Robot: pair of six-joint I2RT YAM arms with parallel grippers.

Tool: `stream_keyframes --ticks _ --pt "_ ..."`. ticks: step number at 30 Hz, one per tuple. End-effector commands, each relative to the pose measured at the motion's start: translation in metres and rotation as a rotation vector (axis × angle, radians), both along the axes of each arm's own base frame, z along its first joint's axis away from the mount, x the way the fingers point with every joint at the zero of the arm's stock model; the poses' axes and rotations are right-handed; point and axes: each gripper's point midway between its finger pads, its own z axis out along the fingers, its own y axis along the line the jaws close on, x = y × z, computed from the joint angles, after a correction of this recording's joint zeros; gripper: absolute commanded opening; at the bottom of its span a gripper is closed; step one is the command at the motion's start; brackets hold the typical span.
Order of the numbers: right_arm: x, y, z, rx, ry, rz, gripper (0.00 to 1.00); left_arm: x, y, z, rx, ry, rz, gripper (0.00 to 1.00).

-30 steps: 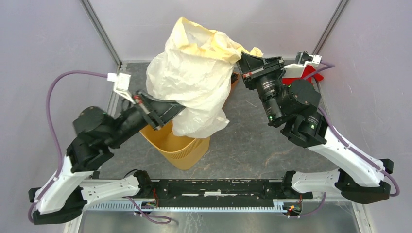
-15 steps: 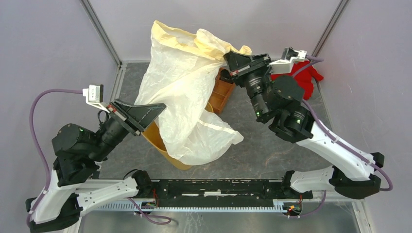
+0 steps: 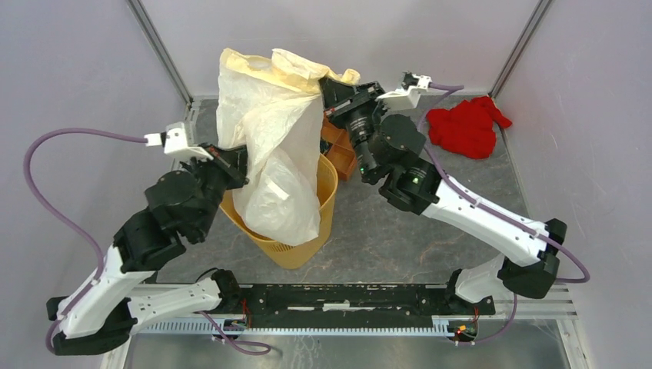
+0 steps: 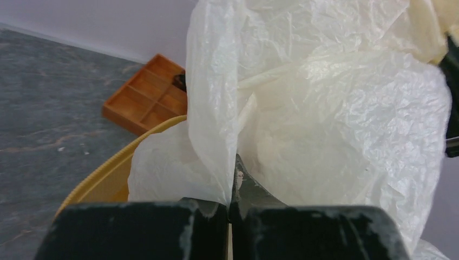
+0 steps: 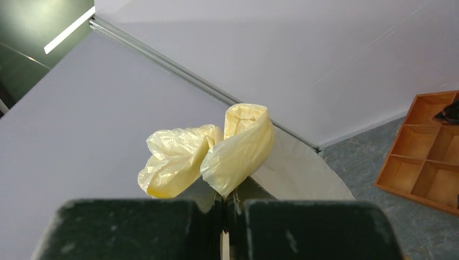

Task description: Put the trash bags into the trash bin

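the trash bag point(image 3: 269, 146) is held up tall over the trash bin point(image 3: 296, 252), and its lower end hangs into the mouth of the bin; how deep it reaches i cannot tell. the right gripper point(image 5: 224, 208) is clamped on the bunched yellowish top edge of the bag, high at the far side, so the film stretches long and does not pile up on the rim. the left gripper point(image 4: 230, 208) is pinched on a fold of the film lower down, at the left just above the rim, i think to steer the bag towards the opening. so the bag hangs between 2 grasps like a curtain. the wooden compartment tray point(image 4: 149, 97) lies just behind the bin, and the red cloth point(image 3: 465, 127) lies well apart at the far right. in my judgement most of the bag is not yet inside; the next move calls for the left gripper to let go of the film while the right keeps hold of the top edge, and the thin film may catch on the rim.
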Motion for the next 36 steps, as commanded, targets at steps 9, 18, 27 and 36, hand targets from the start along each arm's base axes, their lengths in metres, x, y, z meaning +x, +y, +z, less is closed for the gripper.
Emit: stream_keyframes --ticks 9,18,27,36 --pt "0.021 0.002 -0.016 -0.070 -0.045 -0.061 0.01 -0.017 0.017 -0.020 0.189 0.122 -0.038 0.46" --pt "0.026 -0.003 -0.013 -0.051 -0.055 -0.054 0.01 -0.078 0.020 0.042 0.010 0.025 -0.356 0.96" --pt "0.022 0.000 -0.019 -0.034 -0.037 -0.017 0.01 -0.128 -0.103 0.037 0.031 -0.067 -0.998 0.80" --pt "0.016 -0.001 -0.020 -0.029 -0.040 0.017 0.01 -0.014 -0.080 -0.096 0.282 0.322 -0.329 0.57"
